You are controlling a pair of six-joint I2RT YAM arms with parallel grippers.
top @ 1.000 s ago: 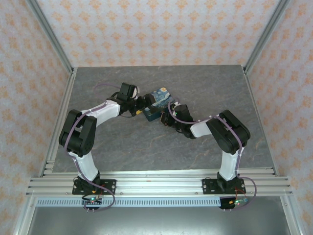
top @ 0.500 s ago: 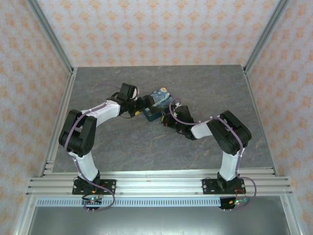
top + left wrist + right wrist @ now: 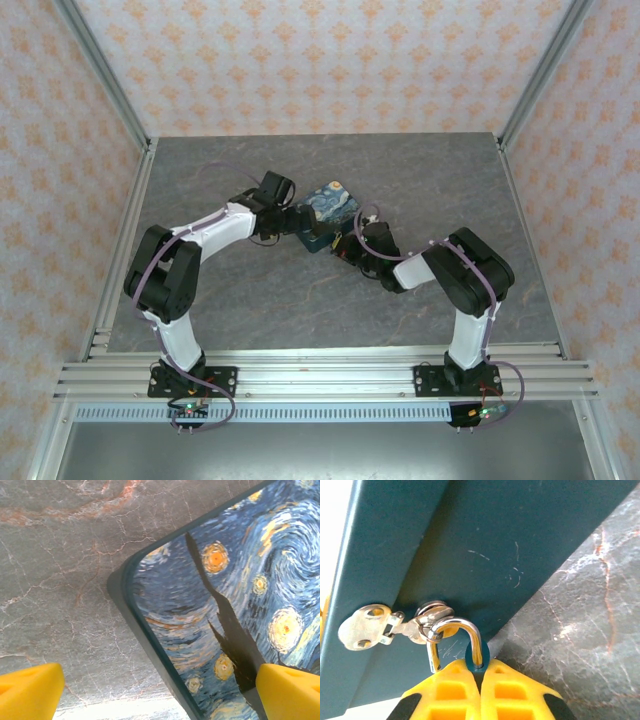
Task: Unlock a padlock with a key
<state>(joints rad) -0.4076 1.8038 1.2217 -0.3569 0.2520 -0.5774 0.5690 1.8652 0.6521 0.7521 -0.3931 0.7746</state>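
From the top external view, both arms reach in toward a dark-blue swirl-patterned box (image 3: 335, 203) lying mid-table (image 3: 240, 300). The left end effector (image 3: 300, 224) meets the box's left side and the right end effector (image 3: 345, 247) sits at its near corner. The lock is too small to make out from this height.

In the left wrist view, the left end effector (image 3: 159, 692) is released. Its yellow fingertips (image 3: 30, 692) are spread wide, one over the grey table (image 3: 60, 580) and the other over the painted lid of the box (image 3: 235, 580).

In the right wrist view, the right end effector (image 3: 481, 682) is clenched, its yellow fingers (image 3: 450, 700) pressed together on what looks like the padlock (image 3: 470, 655). Only a sliver of the padlock's blue body shows above them. Its metal shackle (image 3: 462, 625) loops through the silvery hasp (image 3: 367, 630) on the box's plain side wall (image 3: 520, 540), just above the table (image 3: 580, 645).
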